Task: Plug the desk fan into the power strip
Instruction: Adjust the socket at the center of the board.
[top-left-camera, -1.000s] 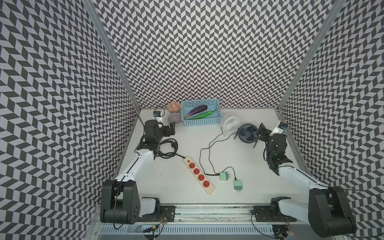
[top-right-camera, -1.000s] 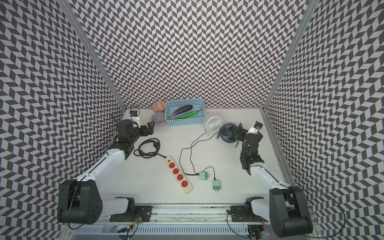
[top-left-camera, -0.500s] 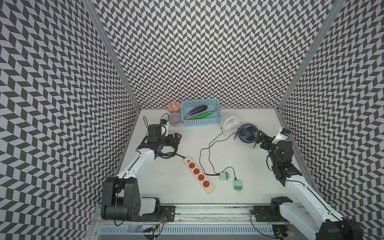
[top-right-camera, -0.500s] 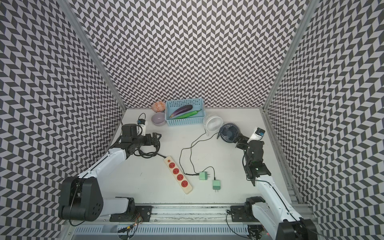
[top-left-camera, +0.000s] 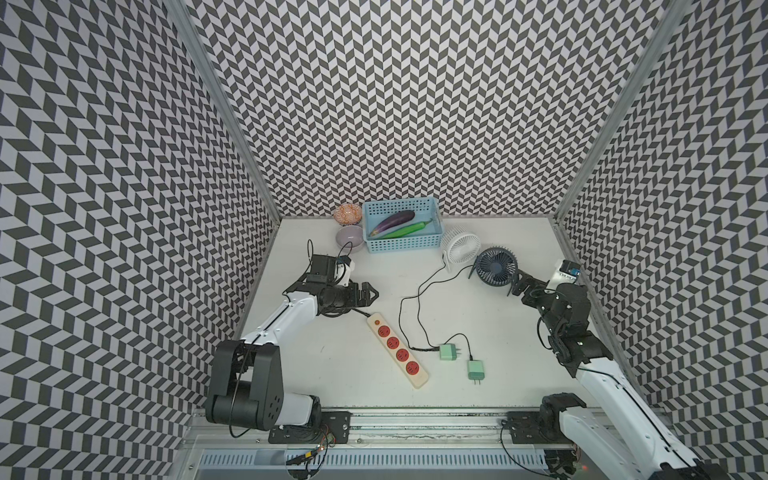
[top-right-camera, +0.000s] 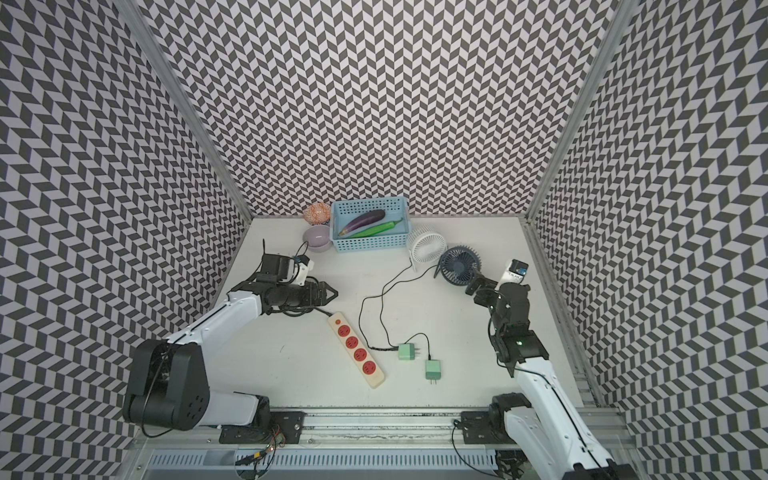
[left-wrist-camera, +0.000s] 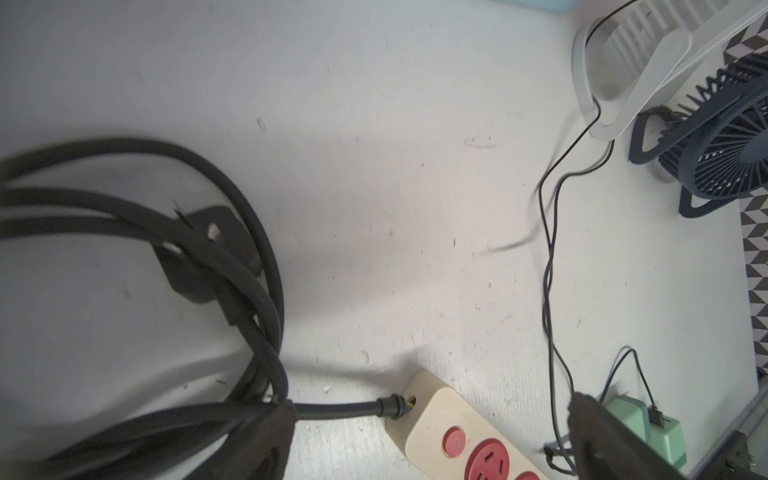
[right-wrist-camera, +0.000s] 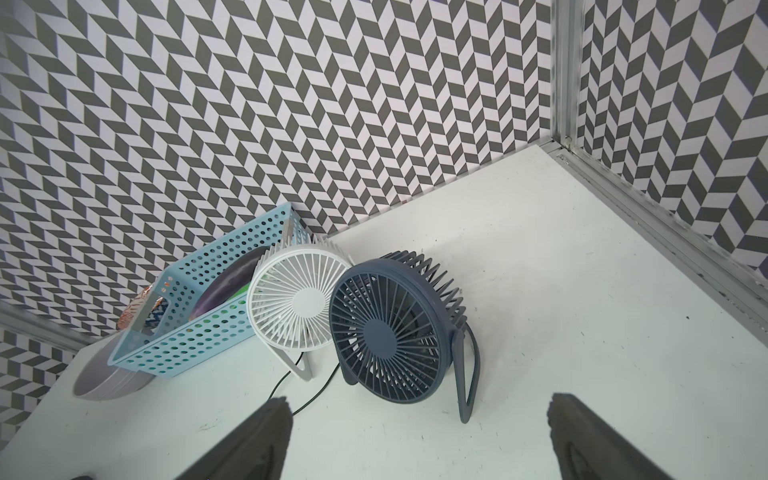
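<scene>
The cream power strip (top-left-camera: 397, 349) with red sockets lies slantwise at mid-table, also in the other top view (top-right-camera: 356, 349). My left gripper (top-left-camera: 372, 294) hangs open just behind its cord end; the left wrist view shows that end (left-wrist-camera: 465, 436) between the spread fingers (left-wrist-camera: 278, 419). A white desk fan (top-left-camera: 460, 247) and a dark blue desk fan (top-left-camera: 496, 267) stand at the back right. Thin black cords run from them to two green plug adapters (top-left-camera: 449, 352) (top-left-camera: 475, 369) lying loose beside the strip. My right gripper (top-left-camera: 517, 284) is open next to the blue fan (right-wrist-camera: 390, 328), holding nothing.
The strip's thick black cord (left-wrist-camera: 232, 266) lies coiled under my left arm. A blue basket (top-left-camera: 401, 245) with an eggplant and a green vegetable stands at the back wall, with two bowls (top-left-camera: 349, 239) to its left. Patterned walls close three sides.
My left gripper has swung right and nearer, from the back left to over the cord coil by the strip's end. The right arm has drawn slightly nearer, away from the blue fan.
</scene>
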